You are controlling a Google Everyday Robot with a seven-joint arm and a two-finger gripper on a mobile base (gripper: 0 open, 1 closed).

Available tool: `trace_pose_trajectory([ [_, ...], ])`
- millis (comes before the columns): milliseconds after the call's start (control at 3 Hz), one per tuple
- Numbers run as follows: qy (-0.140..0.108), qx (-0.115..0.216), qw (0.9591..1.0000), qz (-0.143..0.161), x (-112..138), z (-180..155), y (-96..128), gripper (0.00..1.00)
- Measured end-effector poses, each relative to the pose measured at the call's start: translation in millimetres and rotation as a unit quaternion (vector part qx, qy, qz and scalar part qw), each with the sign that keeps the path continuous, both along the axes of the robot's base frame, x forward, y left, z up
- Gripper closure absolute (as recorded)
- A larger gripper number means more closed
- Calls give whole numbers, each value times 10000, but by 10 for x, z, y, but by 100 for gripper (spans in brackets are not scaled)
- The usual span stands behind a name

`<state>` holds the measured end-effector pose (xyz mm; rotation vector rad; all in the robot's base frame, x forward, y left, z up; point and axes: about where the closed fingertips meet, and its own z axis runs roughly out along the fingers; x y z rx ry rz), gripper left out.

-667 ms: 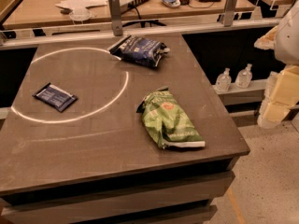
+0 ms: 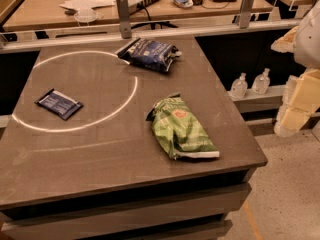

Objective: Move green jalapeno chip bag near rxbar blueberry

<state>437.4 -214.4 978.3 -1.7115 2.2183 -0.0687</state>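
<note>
The green jalapeno chip bag [image 2: 182, 128] lies flat on the right half of the dark table [image 2: 100, 154], its white bottom edge toward the front right. The rxbar blueberry [image 2: 59, 103], a small flat dark blue wrapper, lies at the table's left, inside a white circle line. They are far apart. My gripper [image 2: 301, 101] is off the table's right side, at the frame's right edge, at the end of the pale arm. It is well away from the bag and touches nothing.
A bulky dark blue chip bag [image 2: 150, 53] lies at the table's back middle. A rail with metal posts [image 2: 122, 15] runs behind the table, and a cluttered desk [image 2: 65, 4] stands beyond it. Clear bottles [image 2: 250, 84] stand on a low shelf to the right.
</note>
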Motion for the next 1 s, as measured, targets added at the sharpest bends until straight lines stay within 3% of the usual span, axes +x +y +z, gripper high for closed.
trace_pose_trajectory([
  [333, -110, 722, 9973, -2, -73, -230, -22, 0],
  [667, -366, 1821, 9824, 185, -139, -510, 170, 0],
  [1000, -470, 2447, 9681, 250, -138, -652, 387, 0],
])
